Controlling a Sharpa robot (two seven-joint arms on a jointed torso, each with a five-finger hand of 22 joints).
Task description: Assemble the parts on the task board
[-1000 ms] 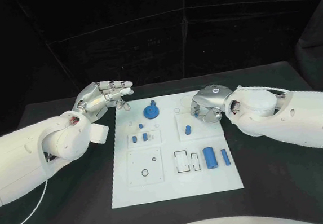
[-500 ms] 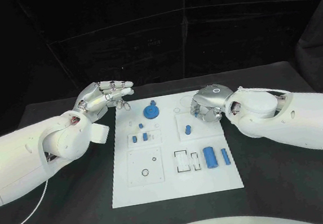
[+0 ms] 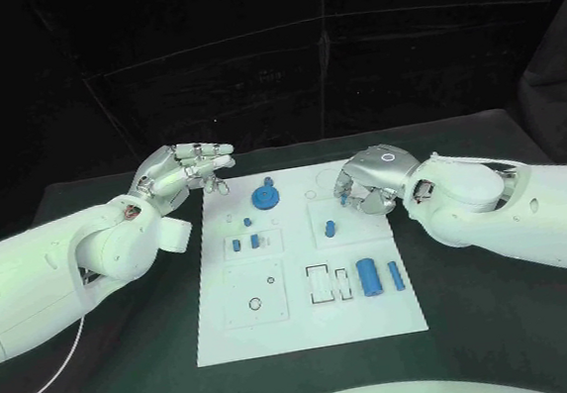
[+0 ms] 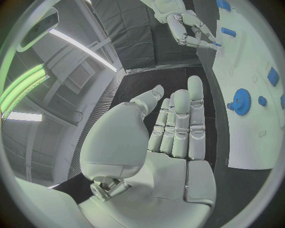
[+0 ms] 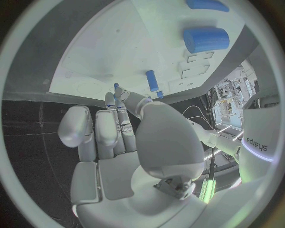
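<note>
The white task board [image 3: 306, 298] lies in the middle of the table. On it are a blue gear [image 3: 267, 197] at the far end, a blue peg [image 3: 330, 228] mid-right, and a thick blue cylinder [image 3: 368, 277] beside a slim one [image 3: 396, 276]. My right hand [image 3: 368, 182] hovers over the board's far right part, fingers curled in. In the right wrist view its thumb and a fingertip pinch a small blue part [image 5: 116, 86]. My left hand [image 3: 187, 166] hangs above the board's far left corner. Its palm [image 4: 172, 128] holds nothing, fingers straight, with the gear [image 4: 242, 101] beyond them.
Several small blue pieces [image 3: 243, 241] stand in the board's left middle field. White slots [image 3: 328, 282] and a small ring [image 3: 253, 303] mark the near part. Black table [image 3: 505, 324] surrounds the board, and dark curtains close off the back.
My right arm has shifted slightly upward, its hand staying over the same part of the board. The left hand and the parts on the board have not moved.
</note>
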